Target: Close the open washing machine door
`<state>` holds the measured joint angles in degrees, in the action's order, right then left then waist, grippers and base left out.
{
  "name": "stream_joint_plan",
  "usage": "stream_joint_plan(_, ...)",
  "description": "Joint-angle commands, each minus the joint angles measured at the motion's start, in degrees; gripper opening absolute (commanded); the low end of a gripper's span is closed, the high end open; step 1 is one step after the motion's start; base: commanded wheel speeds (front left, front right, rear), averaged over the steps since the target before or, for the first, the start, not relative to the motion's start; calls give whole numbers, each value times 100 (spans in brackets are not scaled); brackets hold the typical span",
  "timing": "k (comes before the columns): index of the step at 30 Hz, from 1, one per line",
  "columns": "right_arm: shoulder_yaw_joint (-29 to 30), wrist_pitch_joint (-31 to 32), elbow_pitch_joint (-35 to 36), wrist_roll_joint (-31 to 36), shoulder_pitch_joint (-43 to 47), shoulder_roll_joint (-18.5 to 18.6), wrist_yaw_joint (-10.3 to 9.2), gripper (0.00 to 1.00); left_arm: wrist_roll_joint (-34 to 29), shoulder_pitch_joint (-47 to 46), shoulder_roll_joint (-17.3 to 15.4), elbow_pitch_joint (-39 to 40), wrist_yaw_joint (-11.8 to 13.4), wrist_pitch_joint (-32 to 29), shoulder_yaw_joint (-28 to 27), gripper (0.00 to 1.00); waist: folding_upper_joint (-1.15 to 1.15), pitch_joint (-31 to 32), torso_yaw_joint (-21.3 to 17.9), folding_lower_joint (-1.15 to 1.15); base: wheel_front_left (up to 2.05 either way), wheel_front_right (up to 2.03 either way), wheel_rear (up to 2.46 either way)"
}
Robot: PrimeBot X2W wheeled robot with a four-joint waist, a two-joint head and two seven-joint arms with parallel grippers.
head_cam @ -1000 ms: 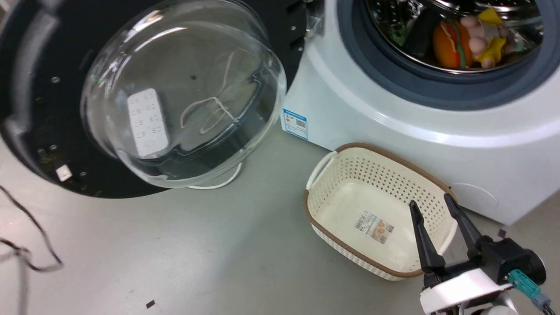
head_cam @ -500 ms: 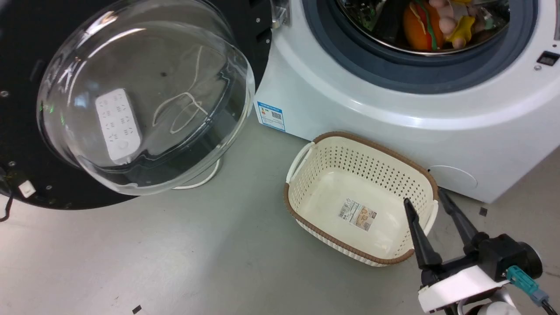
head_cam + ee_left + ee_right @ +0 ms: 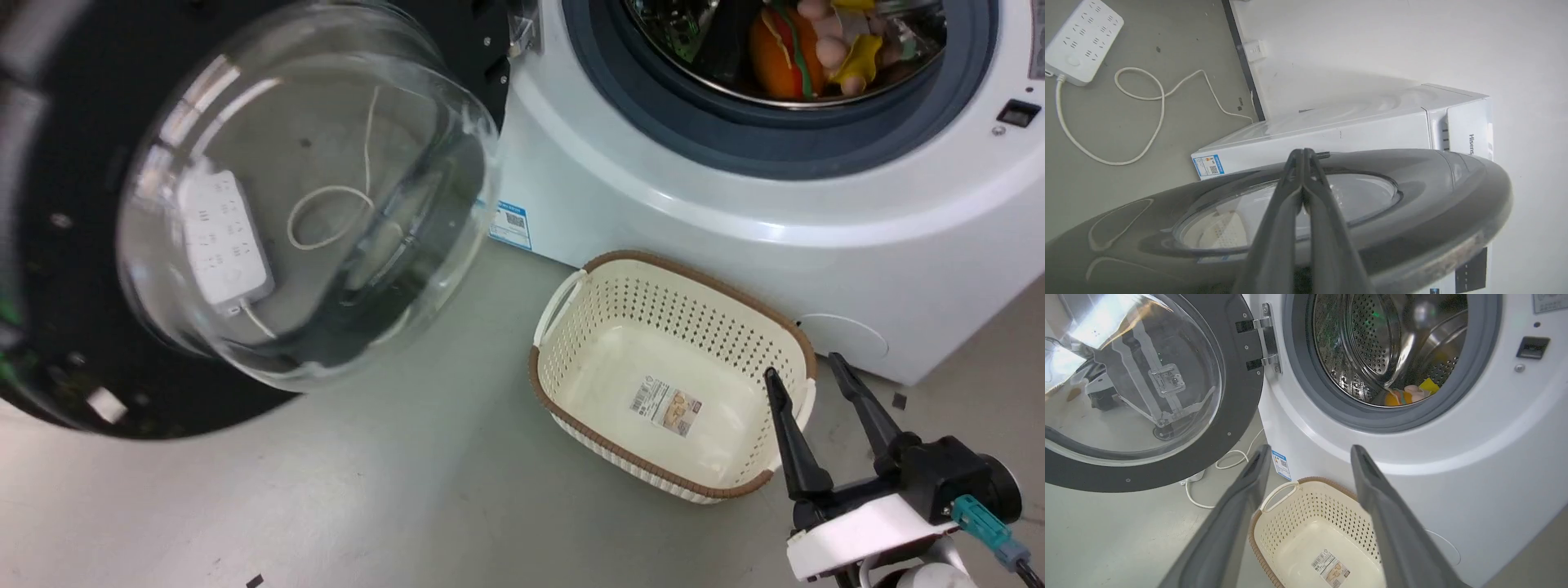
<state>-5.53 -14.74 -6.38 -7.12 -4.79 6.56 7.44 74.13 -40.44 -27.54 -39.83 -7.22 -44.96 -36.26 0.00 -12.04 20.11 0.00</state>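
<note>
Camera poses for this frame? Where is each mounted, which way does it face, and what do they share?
Head: high on the robot, facing forward and down at the washing machine door, washing machine and basket; open right gripper at lower right.
Left wrist: behind the shut left gripper, looking across the door's outer face to the machine's side.
Right wrist: low, facing the open drum past its own gripper.
Shared: the basket in head and right wrist; the blue label in all three.
</note>
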Motion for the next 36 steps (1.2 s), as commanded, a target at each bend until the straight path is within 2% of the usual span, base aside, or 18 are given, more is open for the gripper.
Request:
stream_joint_plan(1, 35, -26, -15, -12, 4, -8, 5, 100, 134, 263, 212, 135, -24, -326, 66, 0, 0, 94, 44, 0, 0, 0, 0)
stream_joint_plan(7, 87, -26, -129, 0, 109, -83, 5, 100, 589, 696, 599, 634, -1, -1263, 172, 0, 0, 396, 115, 0, 0, 0, 0)
stream_joint_plan(12, 132, -26, -179, -5, 150, -149, 5, 100, 756, 1120, 920, 1191, -1, -1695, 292, 0, 0, 615, 68, 0, 0, 0, 0)
stream_joint_plan(16, 225, -26, -255, -4, 240, -226, 5, 100, 844, 1748, 1479, 2014, 77, -2060, 539, 0, 0, 833, -13, 0, 0, 0, 0)
stream_joint_plan(17, 225, -26, -255, -4, 240, -226, 5, 100, 844, 1748, 1479, 2014, 77, -2060, 539, 0, 0, 833, -13, 0, 0, 0, 0)
stream_joint_plan(18, 279, -26, -259, 15, 259, -249, 5, 100, 837, 1998, 1715, 2359, 122, -2159, 670, 0, 0, 886, -74, 0, 0, 0, 0)
stream_joint_plan(19, 279, -26, -259, 15, 259, -249, 5, 100, 837, 1998, 1715, 2359, 122, -2159, 670, 0, 0, 886, -74, 0, 0, 0, 0)
stream_joint_plan(23, 411, -26, -243, 47, 260, -300, 5, 100, 791, 2702, 2224, 3148, 198, -2306, 1023, 0, 0, 965, -371, 0, 0, 0, 0)
stream_joint_plan(28, 544, -26, -206, 108, 240, -316, 5, 100, 918, 3199, 2416, 3452, 189, -2308, 1425, 0, 0, 934, -689, 0, 0, 0, 0)
stream_joint_plan(36, 840, -26, -154, 217, 117, -331, 5, 100, 1387, 3757, 2463, 3452, 55, -1810, 2732, 0, 0, 695, -1531, 0, 0, 0, 0)
